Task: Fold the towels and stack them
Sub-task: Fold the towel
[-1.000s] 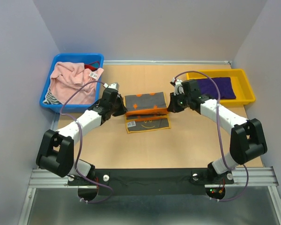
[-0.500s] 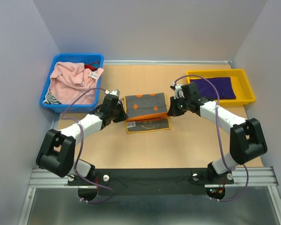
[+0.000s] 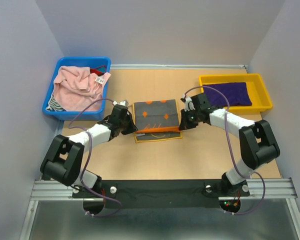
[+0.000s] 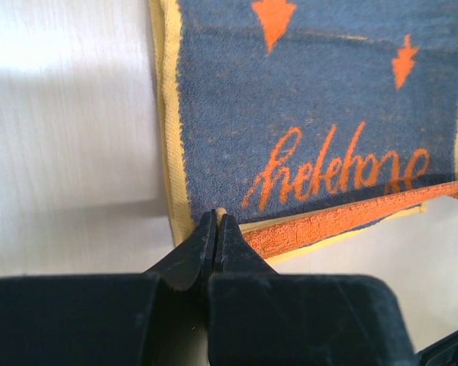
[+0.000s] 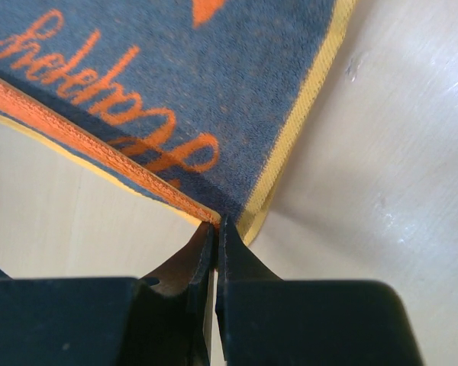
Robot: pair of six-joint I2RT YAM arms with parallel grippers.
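striped cloth (image 3: 53,104) mostly under pink towel (image 3: 77,84), grey-and-orange towel (image 4: 313,114) cropped at top

Far left on a light wooden tabletop (image 3: 155,160) sits 1 blue plastic bin (image 3: 82,60); far right, 1 yellow tray (image 3: 230,76). An aluminium rail (image 3: 277,189) runs along the near edge, with pale walls (image 3: 155,30) behind.

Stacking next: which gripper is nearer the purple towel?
Right. The right gripper holds the corner of the lettered towel toward the purple towel; the left gripper, the opposite corner.
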